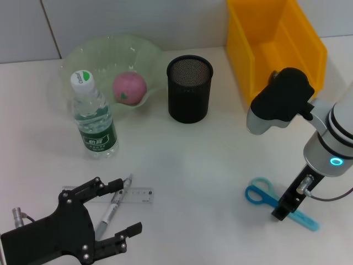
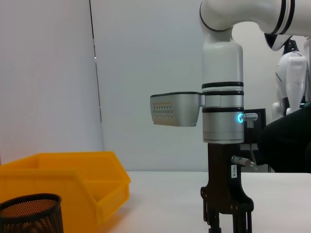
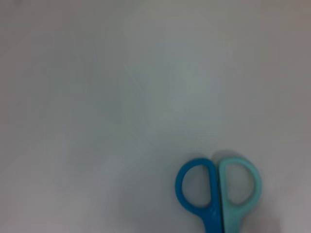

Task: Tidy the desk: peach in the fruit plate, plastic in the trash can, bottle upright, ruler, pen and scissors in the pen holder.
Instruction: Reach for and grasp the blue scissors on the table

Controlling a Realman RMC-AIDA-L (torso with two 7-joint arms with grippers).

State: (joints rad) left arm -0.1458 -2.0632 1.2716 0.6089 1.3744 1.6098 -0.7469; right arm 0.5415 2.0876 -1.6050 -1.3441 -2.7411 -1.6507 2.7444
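Note:
A pink peach (image 1: 129, 87) lies in the green glass fruit plate (image 1: 74, 55). The clear bottle (image 1: 94, 116) stands upright in front of the plate. The black mesh pen holder (image 1: 189, 88) (image 2: 29, 213) stands mid-table. My left gripper (image 1: 122, 210) is open at the front left, with the silver pen (image 1: 113, 207) below its fingers and the clear ruler (image 1: 138, 194) under the pen. My right gripper (image 1: 284, 207) (image 2: 228, 218) points down onto the blue scissors (image 1: 259, 193) (image 3: 218, 191), just to the right of their handles. Plastic is in view.
A yellow bin (image 1: 276, 47) (image 2: 63, 179) stands at the back right, behind my right arm (image 1: 325, 143). White tabletop (image 1: 193, 165) lies between the two grippers.

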